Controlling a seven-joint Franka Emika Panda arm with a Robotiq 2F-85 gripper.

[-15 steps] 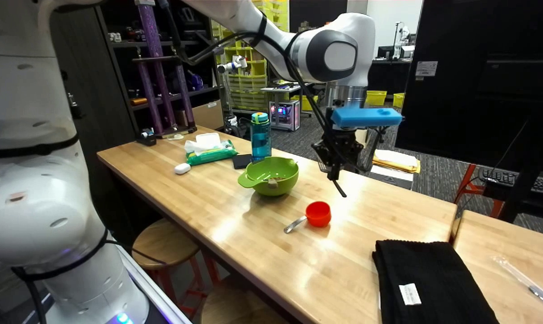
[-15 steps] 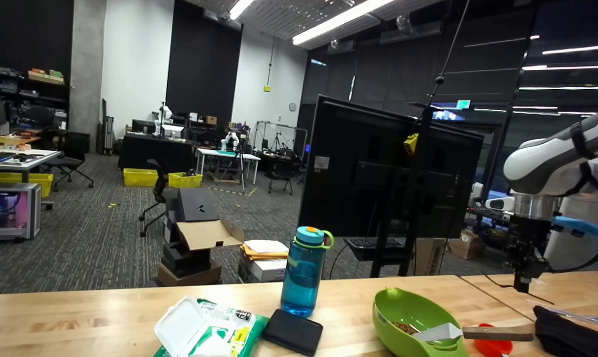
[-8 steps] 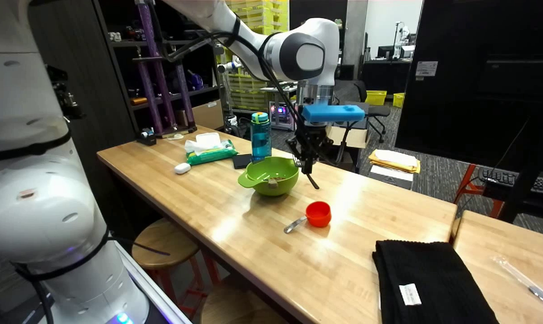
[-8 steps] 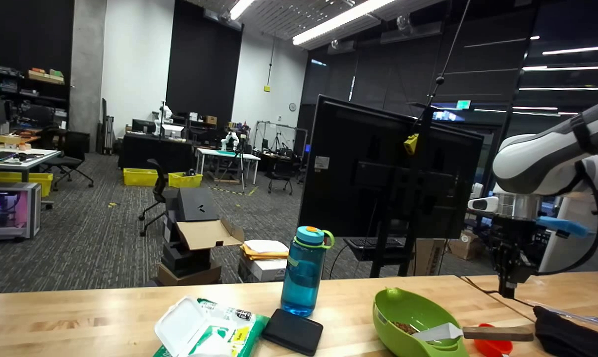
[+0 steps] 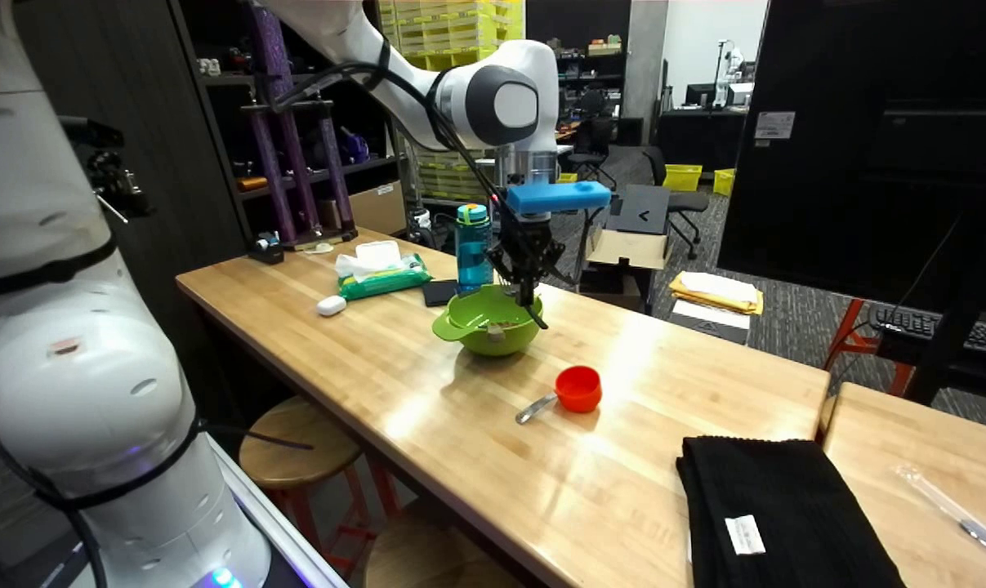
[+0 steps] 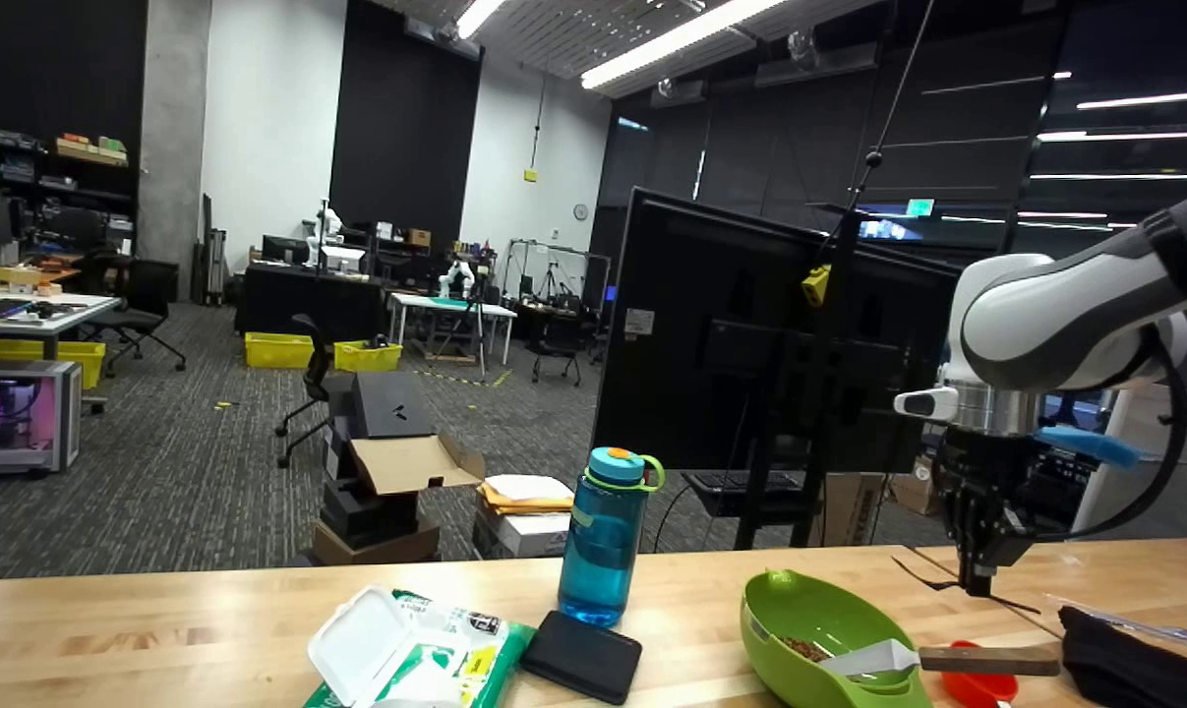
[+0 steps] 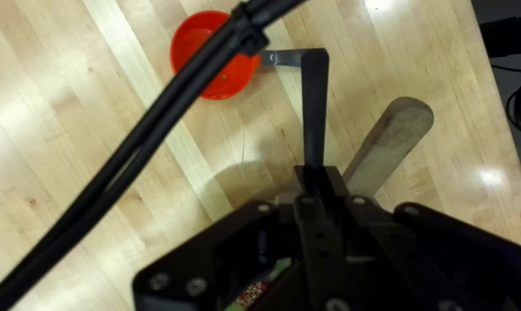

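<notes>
**Some shiny things, some dull ones**

The surface (image 5: 623, 474) is smooth wood that shines. The green bowl (image 6: 834, 615) looks like smooth, shiny plastic. The spatula (image 6: 932, 660) has a metal blade (image 6: 866, 660) and a wood handle (image 6: 991, 663). The red cup (image 5: 578, 389) looks like shiny plastic, with a metal handle (image 5: 535, 407). The black handle (image 7: 315, 108) in the jaws looks smooth and dull. The black cloth (image 5: 787, 498) looks dull.

In an exterior view the camera looks slantwise down along the counter (image 5: 427, 384), the robot's base (image 5: 229, 550) close by; in an exterior view set low over the counter, the bottle (image 6: 601, 546) near, the lens faces across the floor (image 6: 209, 462). Both exterior views take in the bowl (image 5: 517, 339) and red cup (image 5: 578, 389); the wrist view looks steeply down past the jaws onto that cup from close above.
</notes>
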